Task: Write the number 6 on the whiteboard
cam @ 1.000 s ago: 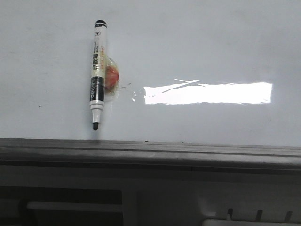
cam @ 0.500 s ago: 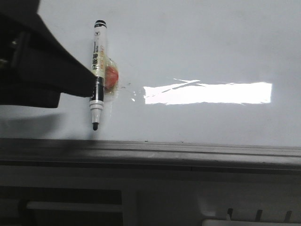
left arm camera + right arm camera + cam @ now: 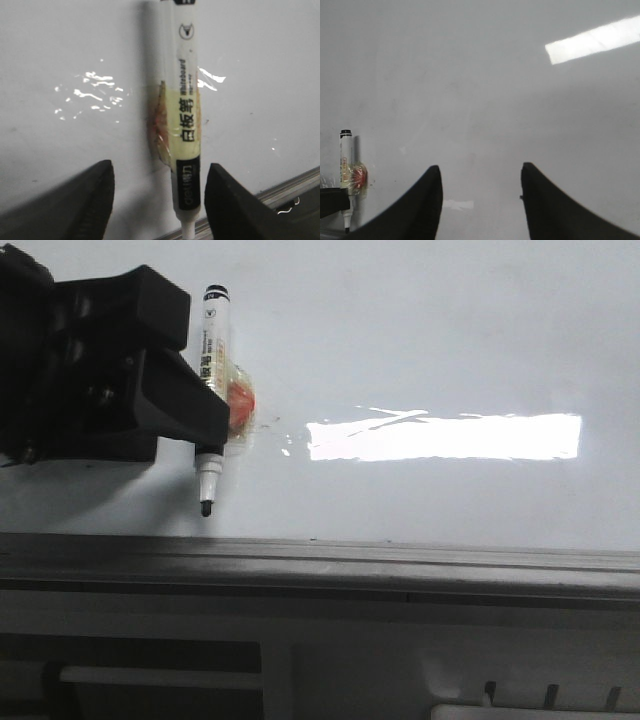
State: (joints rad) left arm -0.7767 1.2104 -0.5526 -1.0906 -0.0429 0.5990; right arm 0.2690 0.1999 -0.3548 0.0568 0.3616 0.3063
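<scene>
A black-and-white marker point(image 3: 214, 340) with its cap off lies on the whiteboard point(image 3: 430, 330), tip toward the grey rim point(image 3: 320, 560). A red-orange lump under clear tape point(image 3: 241, 405) sticks to its side. My left gripper point(image 3: 205, 425) is open and reaches the marker from the left. In the left wrist view the marker point(image 3: 187, 135) lies between the spread jaws point(image 3: 160, 167), nearer one finger, with no contact visible. My right gripper point(image 3: 481, 169) is open and empty over bare whiteboard point(image 3: 470, 75); the marker point(image 3: 346, 170) is off to its side. No number 6 shows.
A bright rectangular glare point(image 3: 440, 437) lies on the board to the right of the marker. Below the rim is a dark grey structure with white parts point(image 3: 160, 675).
My left gripper has come in from the left, from out of view, and now covers the marker's middle. The marker has barely shifted.
</scene>
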